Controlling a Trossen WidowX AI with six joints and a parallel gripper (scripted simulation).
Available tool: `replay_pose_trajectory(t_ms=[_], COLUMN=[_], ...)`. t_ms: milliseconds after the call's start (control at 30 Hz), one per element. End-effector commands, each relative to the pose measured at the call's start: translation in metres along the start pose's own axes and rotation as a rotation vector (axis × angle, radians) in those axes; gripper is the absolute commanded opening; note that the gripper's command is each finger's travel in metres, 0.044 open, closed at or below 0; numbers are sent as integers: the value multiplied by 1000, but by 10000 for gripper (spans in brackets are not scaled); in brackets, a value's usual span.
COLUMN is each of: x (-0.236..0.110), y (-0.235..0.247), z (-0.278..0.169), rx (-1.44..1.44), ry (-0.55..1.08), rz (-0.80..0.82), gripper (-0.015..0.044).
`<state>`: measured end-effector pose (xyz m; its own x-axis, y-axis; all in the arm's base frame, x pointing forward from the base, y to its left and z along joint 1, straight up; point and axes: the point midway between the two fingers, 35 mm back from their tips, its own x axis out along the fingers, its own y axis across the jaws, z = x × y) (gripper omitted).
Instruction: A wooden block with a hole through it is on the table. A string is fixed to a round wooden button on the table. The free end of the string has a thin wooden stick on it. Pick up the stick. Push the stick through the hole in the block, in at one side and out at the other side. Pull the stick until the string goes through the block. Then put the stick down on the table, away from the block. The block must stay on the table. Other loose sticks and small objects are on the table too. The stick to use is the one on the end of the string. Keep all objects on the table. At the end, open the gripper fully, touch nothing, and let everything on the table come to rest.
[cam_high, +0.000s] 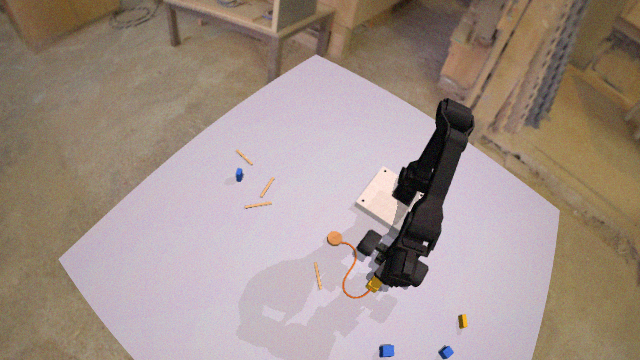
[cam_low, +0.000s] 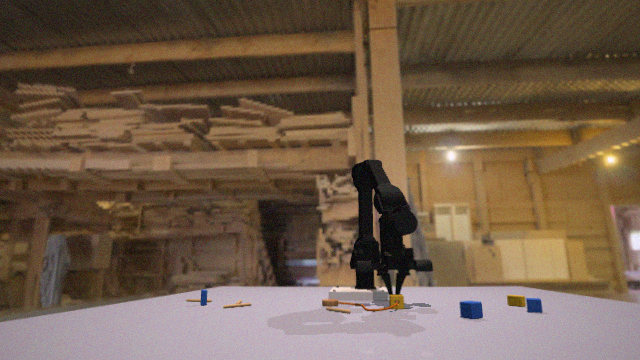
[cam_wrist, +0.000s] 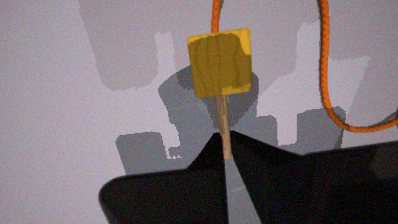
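Claw (cam_wrist: 226, 150) pinches the thin stick (cam_wrist: 223, 120) at its near end, poking from the yellow block (cam_wrist: 220, 62); light, stiff, snappable, so grip near the block.

Black arm (cam_high: 435, 185) folded forward and down, claw (cam_wrist: 227, 150) low, clamped on thin stick (cam_wrist: 223, 122)
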<state>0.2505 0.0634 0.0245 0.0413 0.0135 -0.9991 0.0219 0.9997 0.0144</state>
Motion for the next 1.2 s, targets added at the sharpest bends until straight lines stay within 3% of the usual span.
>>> replay_pose_trajectory(t_ms=[0, 1167], x=[1, 0], y=[0, 0], z=[-6, -53], rx=[5, 6], ry=[2, 6], rz=[0, 2], gripper=[0, 0])
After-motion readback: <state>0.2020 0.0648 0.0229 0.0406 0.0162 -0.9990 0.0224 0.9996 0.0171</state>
